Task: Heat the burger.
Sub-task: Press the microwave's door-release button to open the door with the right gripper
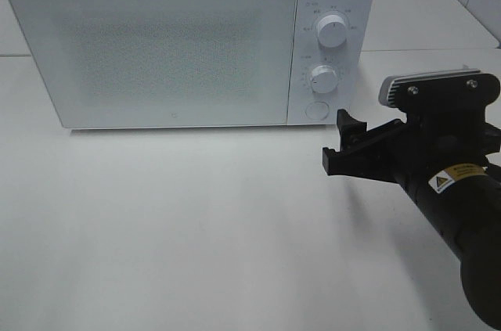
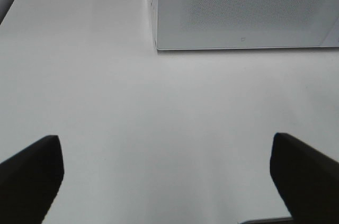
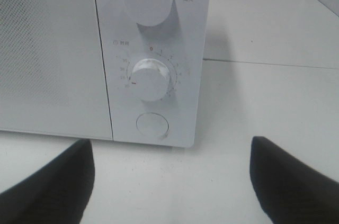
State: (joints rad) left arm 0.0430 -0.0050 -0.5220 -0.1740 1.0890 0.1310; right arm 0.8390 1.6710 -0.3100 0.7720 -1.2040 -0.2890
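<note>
I can't see the burger in any view; it may sit behind the shut door of the white boxy microwave (image 1: 156, 41). My right gripper (image 1: 338, 143) faces the white timer knob (image 1: 322, 78), spread and empty, like the left gripper (image 2: 164, 176). I judge the heating still has to be started.

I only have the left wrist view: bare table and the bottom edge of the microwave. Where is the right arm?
Observer: The right end effector hangs open in front of the control panel of the microwave, facing the round button.
Operator: Touching the button?
Observer: No. In the right wrist view, bare table shows between them.
Operator: Any burger in sight?
Observer: None in any view. The white door is shut and hides the inside.
</note>
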